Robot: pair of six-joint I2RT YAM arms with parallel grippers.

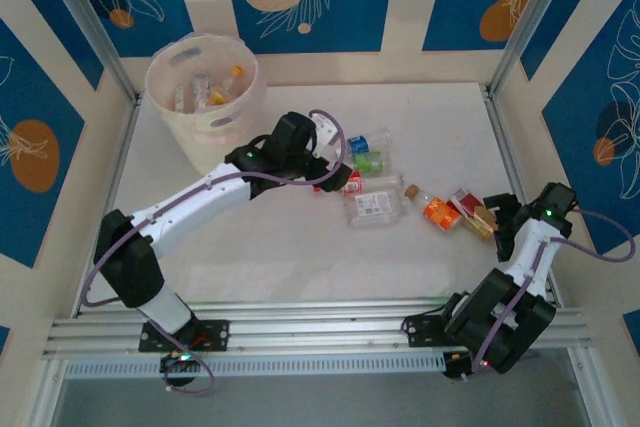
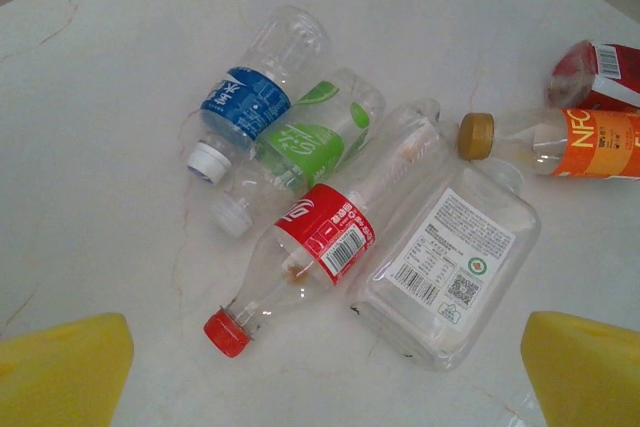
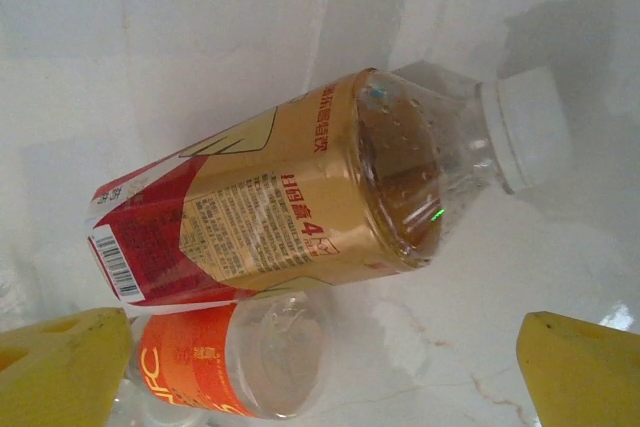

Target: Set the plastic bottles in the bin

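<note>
Fingers apart on both: the left end effector (image 2: 320, 372) hangs over a touching cluster of plastic bottles (image 2: 320, 237), the right end effector (image 3: 320, 367) over a brown bottle (image 3: 290, 212). The bin (image 1: 215, 132) stands at the far-left corner of the surface (image 1: 280, 257), well apart. Closing on such crowded, round bottles could pinch two — or squirt one away.

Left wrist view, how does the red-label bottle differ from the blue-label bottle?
The red-label bottle has a red cap; the blue-label bottle a white one. The red-label bottle looks longer, the blue-label bottle shorter. The red-label bottle lies alongside the flat square bottle; the blue-label bottle lies alongside the green-label bottle. Both are clear, capped, lying on their sides.
</note>
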